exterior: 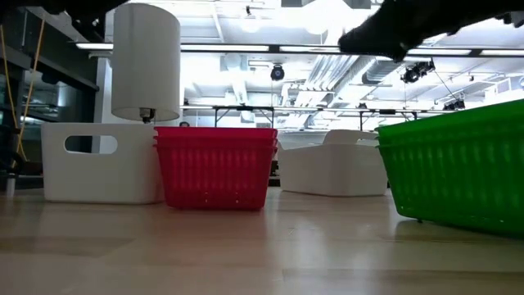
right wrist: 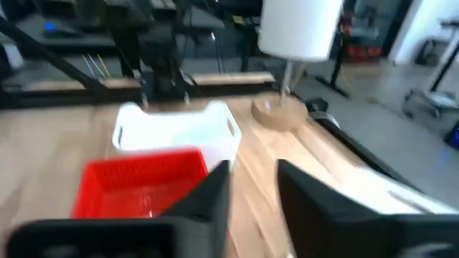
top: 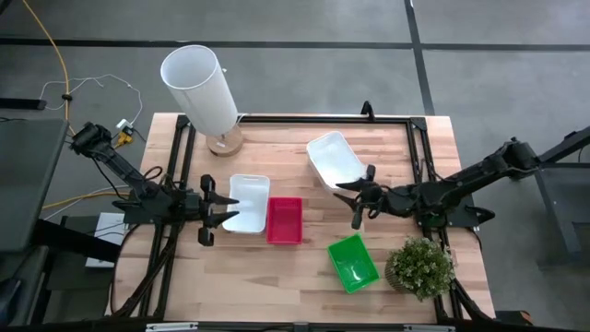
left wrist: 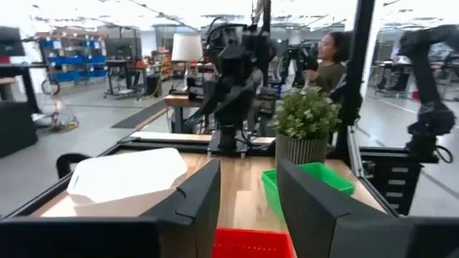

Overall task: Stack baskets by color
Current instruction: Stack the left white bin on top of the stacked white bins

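Observation:
A white basket [top: 249,203] and a red basket [top: 284,219] stand side by side on the table's left half; in the low view the red basket [exterior: 214,168] shows several rims nested together. A second white basket [top: 334,159] lies slanted at the far middle, and a green basket [top: 353,262] sits near the front right. My left gripper [top: 210,211] is open, level, just left of the first white basket. My right gripper [top: 361,196] is open, level, beside the second white basket's near right corner, with nothing between its fingers [right wrist: 254,172].
A tall white cylinder [top: 201,88] on a round wooden foot [top: 224,141] stands at the far left. A small potted plant [top: 421,267] sits at the front right corner, next to the green basket. Black frame rails [top: 323,118] run along the table's edges. A person [left wrist: 331,57] is in the room beyond.

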You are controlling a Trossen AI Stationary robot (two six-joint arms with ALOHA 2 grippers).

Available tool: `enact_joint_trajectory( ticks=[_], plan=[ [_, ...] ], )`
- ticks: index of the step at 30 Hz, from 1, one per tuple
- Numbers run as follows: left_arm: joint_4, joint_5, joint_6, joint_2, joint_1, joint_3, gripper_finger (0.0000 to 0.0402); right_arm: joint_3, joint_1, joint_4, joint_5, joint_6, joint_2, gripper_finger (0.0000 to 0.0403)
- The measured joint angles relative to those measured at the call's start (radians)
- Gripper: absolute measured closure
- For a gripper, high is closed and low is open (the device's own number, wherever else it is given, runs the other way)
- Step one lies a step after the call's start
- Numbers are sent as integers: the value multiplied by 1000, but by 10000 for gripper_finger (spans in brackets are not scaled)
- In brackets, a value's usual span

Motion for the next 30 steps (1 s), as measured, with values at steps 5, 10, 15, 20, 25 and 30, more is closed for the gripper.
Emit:
enact_joint_trajectory(
  ticks=[5,10,15,20,25,30],
  plan=[
    [-17,-34,23,-35,-46,1,273,-80,17,-173,52,141,-149,390],
    [-30,-74,24,-38,-64,1,273,-290,15,-47,20,216,-337,400],
    [-38,-77,24,-38,-64,1,273,-394,12,63,-57,164,-471,402],
    [-151,-77,-31,-22,-64,0,273,-459,13,71,-94,168,-524,402],
    [-187,-76,-117,13,-64,-1,273,-490,14,59,-88,207,-532,402],
    [-240,-45,-117,83,-63,63,263,-490,14,64,-86,205,-531,403]
  ],
)
